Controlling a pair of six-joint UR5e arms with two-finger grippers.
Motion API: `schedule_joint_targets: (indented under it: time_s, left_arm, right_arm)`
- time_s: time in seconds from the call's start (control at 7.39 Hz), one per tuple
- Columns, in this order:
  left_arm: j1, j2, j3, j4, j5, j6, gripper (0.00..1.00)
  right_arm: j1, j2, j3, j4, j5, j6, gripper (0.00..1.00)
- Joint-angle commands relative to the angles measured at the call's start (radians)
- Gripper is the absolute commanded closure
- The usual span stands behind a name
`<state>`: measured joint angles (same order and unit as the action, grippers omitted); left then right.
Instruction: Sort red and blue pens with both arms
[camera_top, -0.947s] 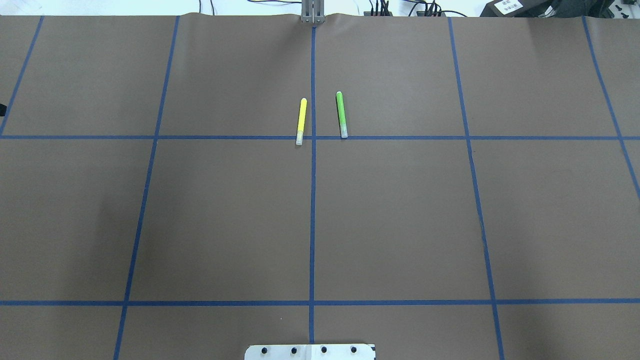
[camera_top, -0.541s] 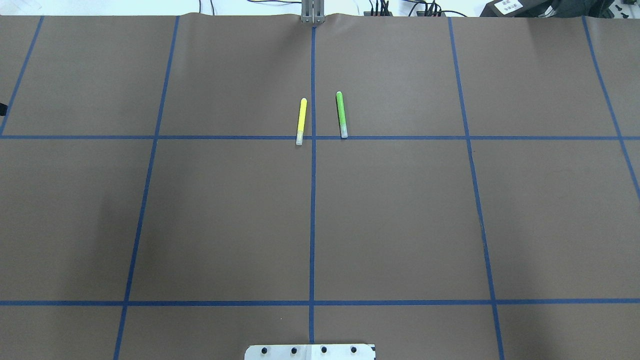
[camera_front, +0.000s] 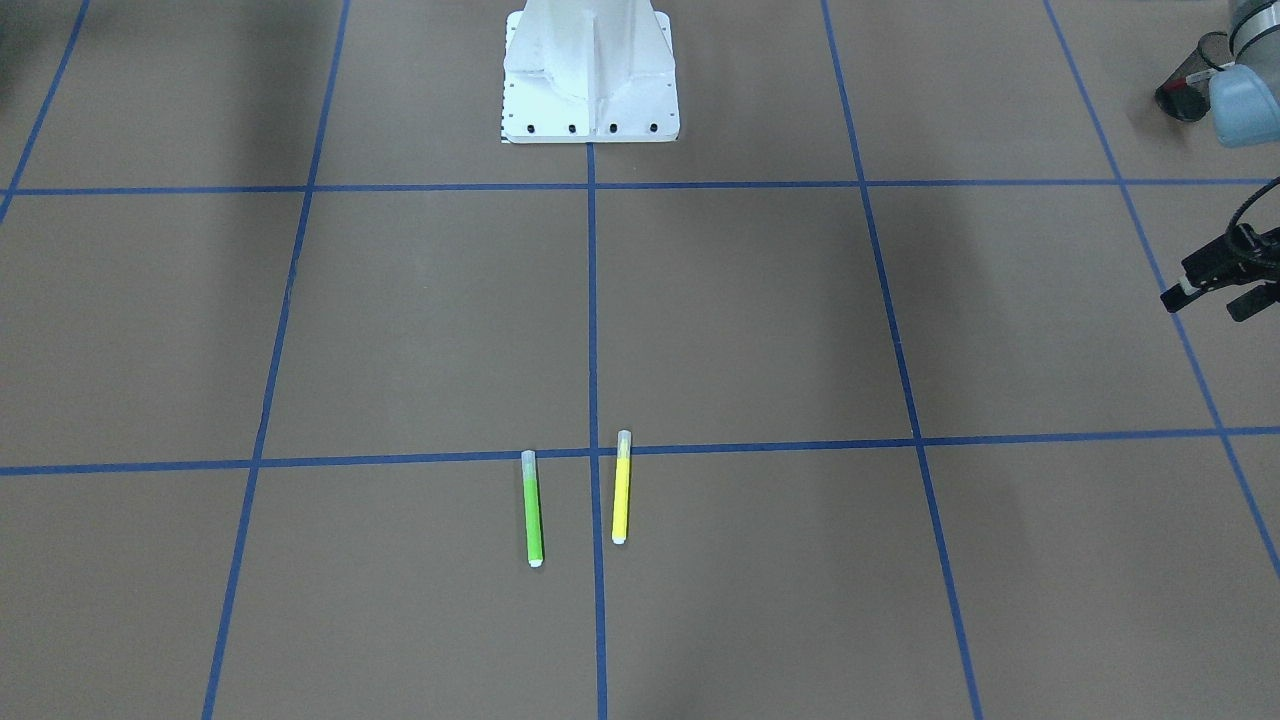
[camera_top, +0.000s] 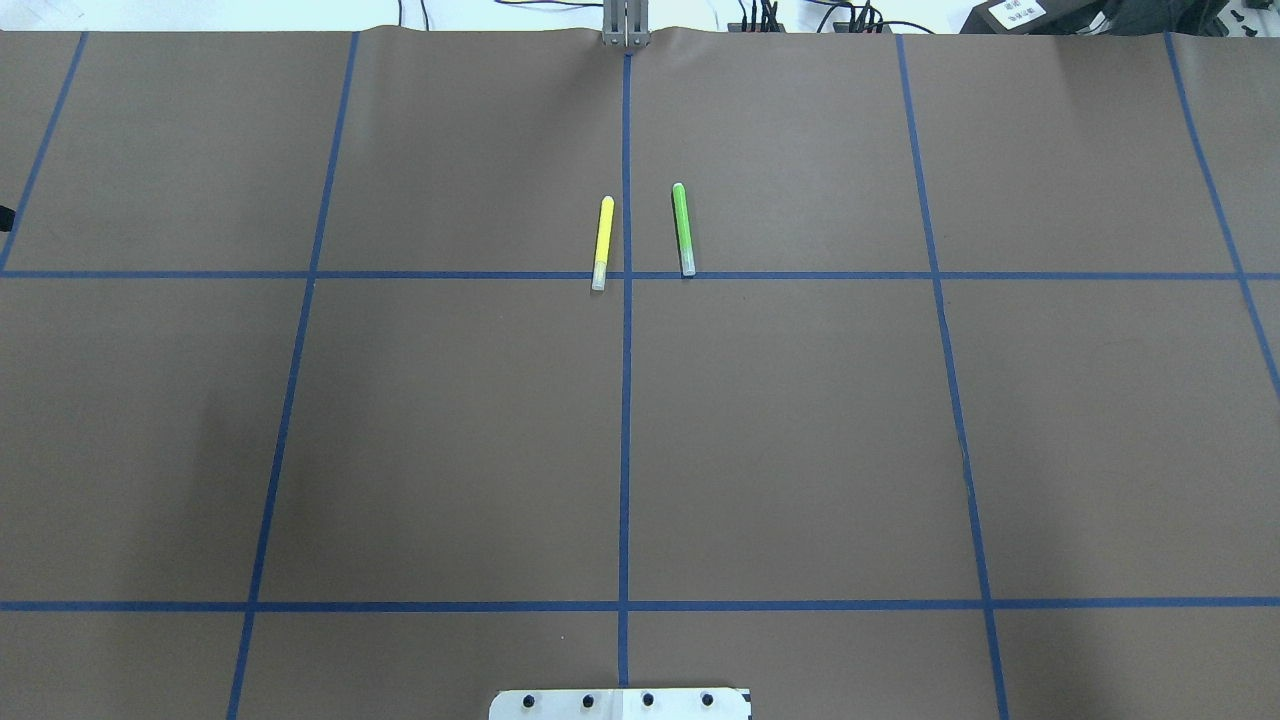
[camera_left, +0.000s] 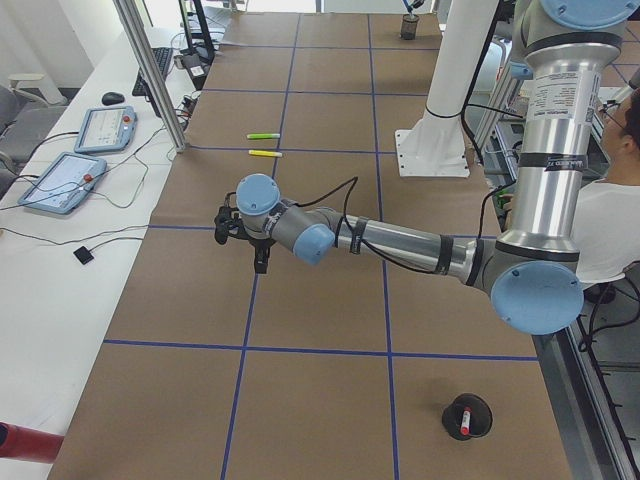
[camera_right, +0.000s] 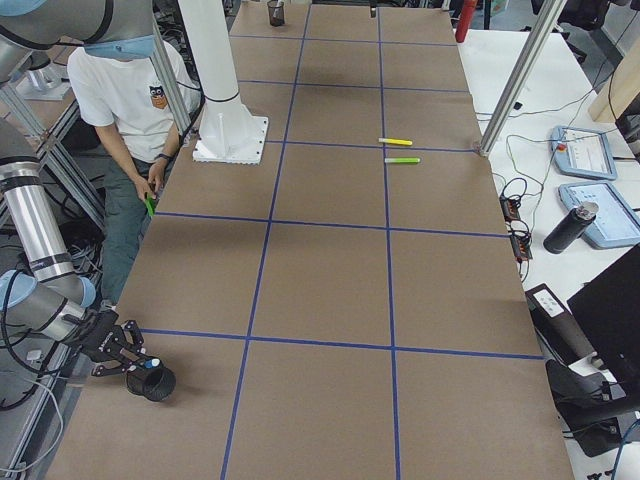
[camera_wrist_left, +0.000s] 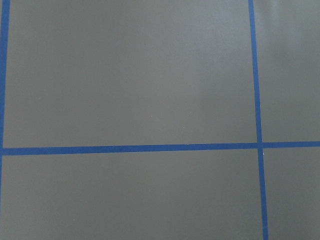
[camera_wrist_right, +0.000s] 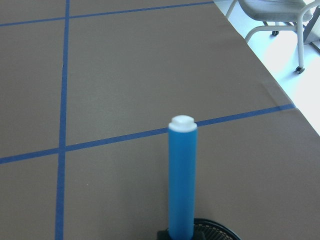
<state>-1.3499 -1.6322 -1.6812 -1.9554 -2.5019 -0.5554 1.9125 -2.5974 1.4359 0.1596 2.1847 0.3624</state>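
Blue-taped brown paper (camera_top: 450, 430) covers the surface (camera_top: 800, 450); a white desk (camera_left: 60, 260) with tablets (camera_left: 62, 182) stands beyond the left tool (camera_left: 245, 240).

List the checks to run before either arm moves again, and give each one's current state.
1. Blue pen standing in its black cup: not yet, still in the right gripper.
2. Red pen in the other black cup: ok.
3. Right gripper clear of the blue pen: no, still holding it.
4. Left gripper empty: ok, it looks open with nothing in it.
5. Yellow marker and green marker lying on the table, outside both cups: ok.
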Motion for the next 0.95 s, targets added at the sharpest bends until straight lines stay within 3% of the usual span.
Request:
schedule_joint_targets:
  time_s: [0.0,0.14,0.81]
  left_arm:
    - [0.000,0.000,0.000,0.000,0.000,0.000,0.02]
    - [0.000,0.000,0.000,0.001,0.000,0.000,0.02]
    - [0.000,0.000,-0.002,0.001,0.000,-0.001,0.02]
  right_arm:
    - [0.014,0.008,-0.002,-0.009,-0.008,-0.002,0.70]
    - [0.045,0.020,-0.006,-0.029,-0.003,-0.003,0.01]
    - [0.088,0.074,0.029,-0.080,0.019,-0.063,0.00]
